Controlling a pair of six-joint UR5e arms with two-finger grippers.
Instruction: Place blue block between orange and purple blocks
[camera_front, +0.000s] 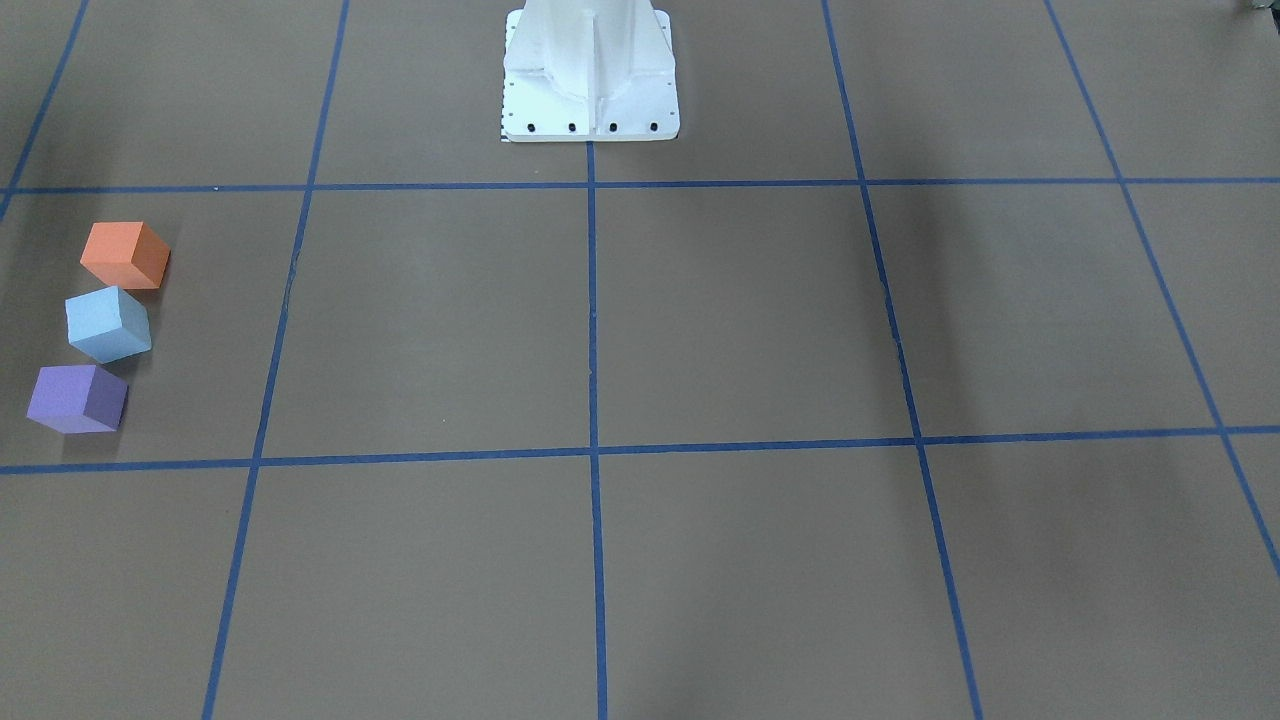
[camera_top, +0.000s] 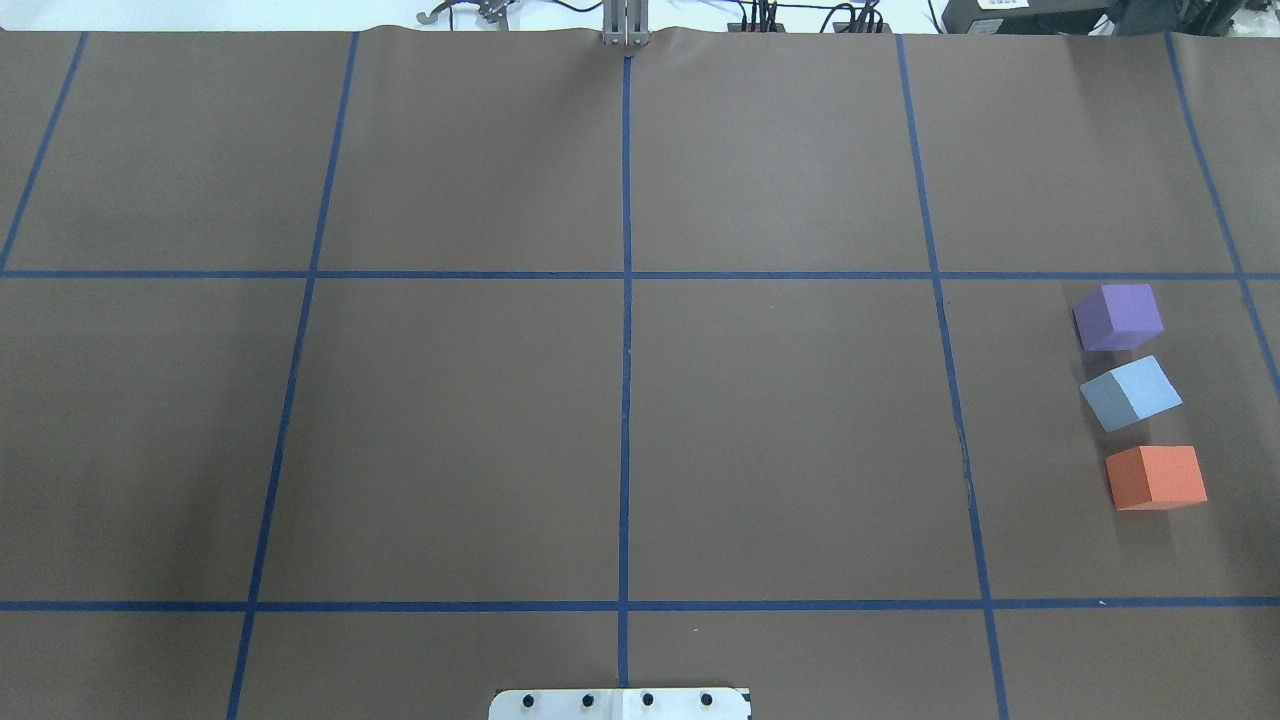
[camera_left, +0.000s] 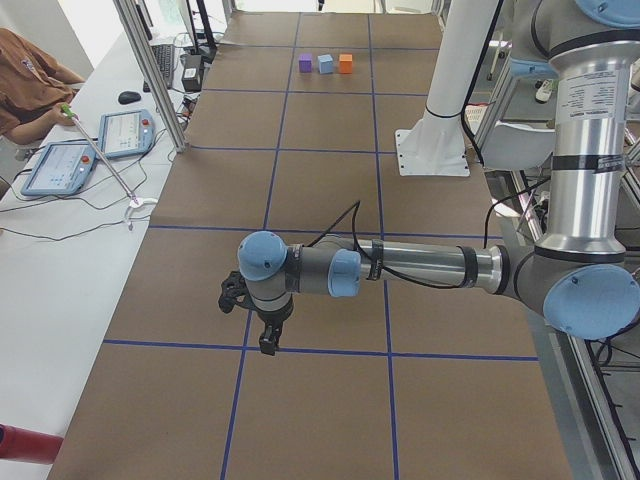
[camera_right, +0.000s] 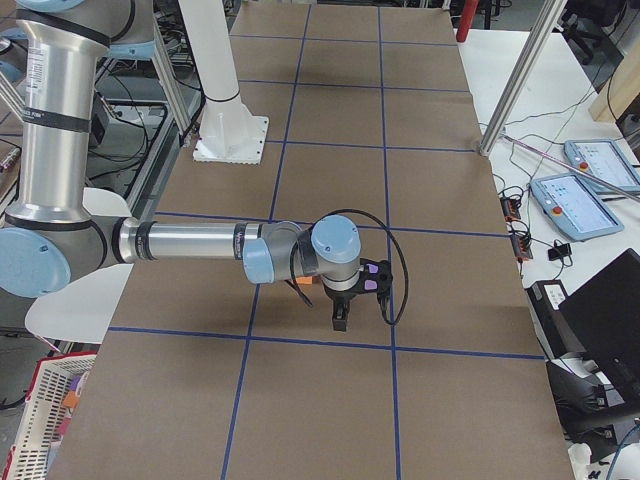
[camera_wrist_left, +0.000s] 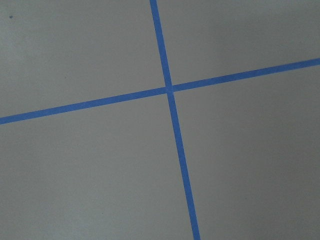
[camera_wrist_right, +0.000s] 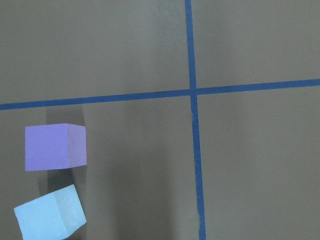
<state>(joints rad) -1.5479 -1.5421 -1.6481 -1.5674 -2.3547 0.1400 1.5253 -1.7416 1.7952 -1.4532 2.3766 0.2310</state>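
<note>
Fig: light-blue foam cube (camera_top: 1130, 393) sits btwn orange foam cube (camera_top: 1157, 477) & purple foam cube (camera_top: 1118, 316), off to one side of right gripper (camera_right: 341, 318), the nearer arm; left gripper (camera_left: 268, 335) well apart. Grip of either: open, empty

Overhead & front cams oppose, sharing table (camera_top: 450, 420); sides at ends; wrists close, downward.

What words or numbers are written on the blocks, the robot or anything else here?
Nothing here can be read.
On the orange block, blue block and purple block: no writing.
On the left arm's sticker: print too small to read.
On the tablet screens: too small to read.
</note>
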